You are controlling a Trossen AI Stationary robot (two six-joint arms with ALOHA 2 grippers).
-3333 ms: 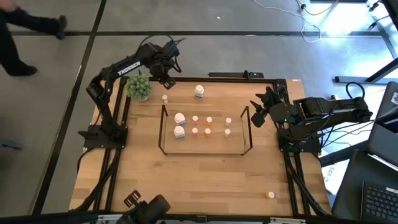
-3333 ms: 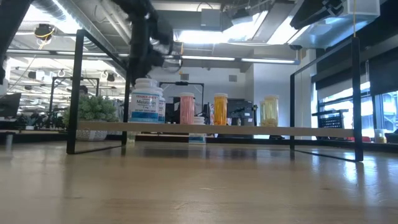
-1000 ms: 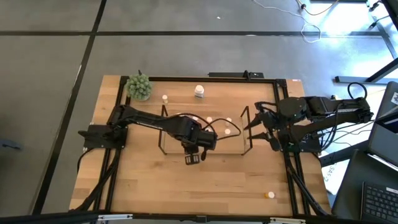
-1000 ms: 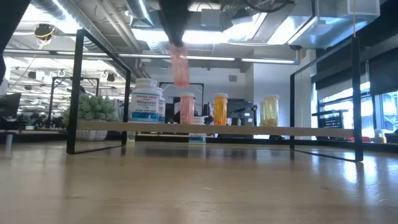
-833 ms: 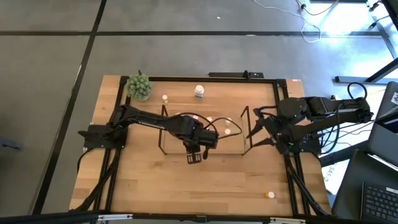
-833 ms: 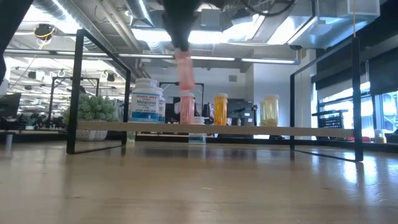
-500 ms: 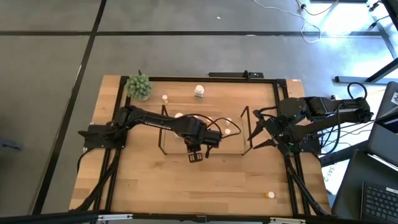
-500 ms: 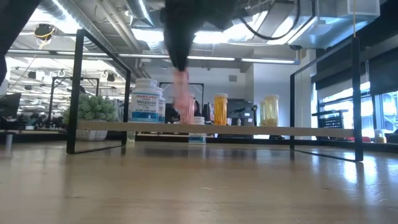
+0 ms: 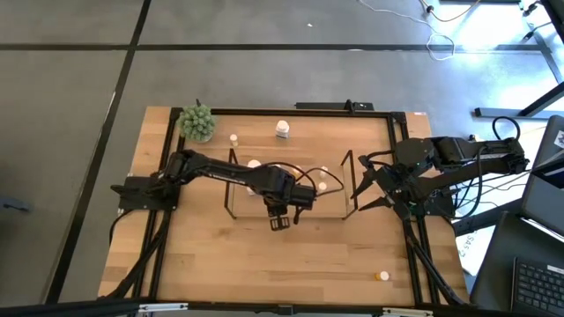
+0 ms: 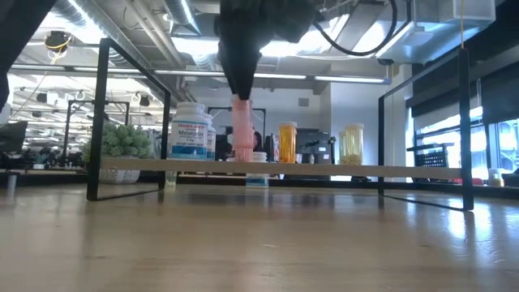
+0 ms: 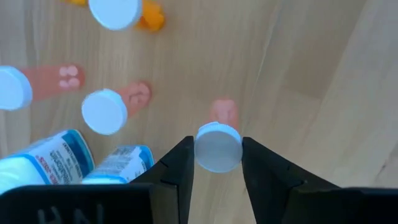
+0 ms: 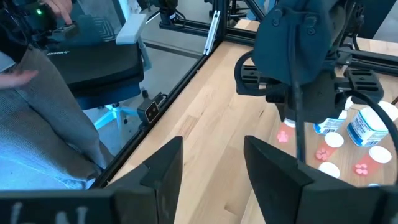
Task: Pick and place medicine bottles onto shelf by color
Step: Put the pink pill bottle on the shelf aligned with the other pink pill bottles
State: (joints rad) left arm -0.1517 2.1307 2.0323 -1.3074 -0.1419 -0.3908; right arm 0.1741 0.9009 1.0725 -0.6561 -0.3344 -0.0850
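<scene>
My left gripper reaches over the near part of the shelf and is shut on a pink bottle with a white cap. In the low view the pink bottle stands upright under the gripper, its bottom a little above the shelf's base. Two white bottles with blue labels, pink bottles and an orange one stand on the shelf beside it. My right gripper is open and empty beyond the shelf's right end. My left gripper pinches the pink bottle's white cap between its two fingers, one on each side. The fingers come from above, pointing down. The bottle hangs upright below them; its bottom does not yet rest on the shelf's base.
A green round plant stands at the far left corner. A white bottle and a small cream one stand on the table behind the shelf. An orange bottle lies near the near right corner. A person sits beyond the table.
My left gripper has come down with the pink bottle and gone slightly toward the table's right, staying shut on the cap. The bottle has come down a little, to just above the shelf's base, next to the other pink bottles.
</scene>
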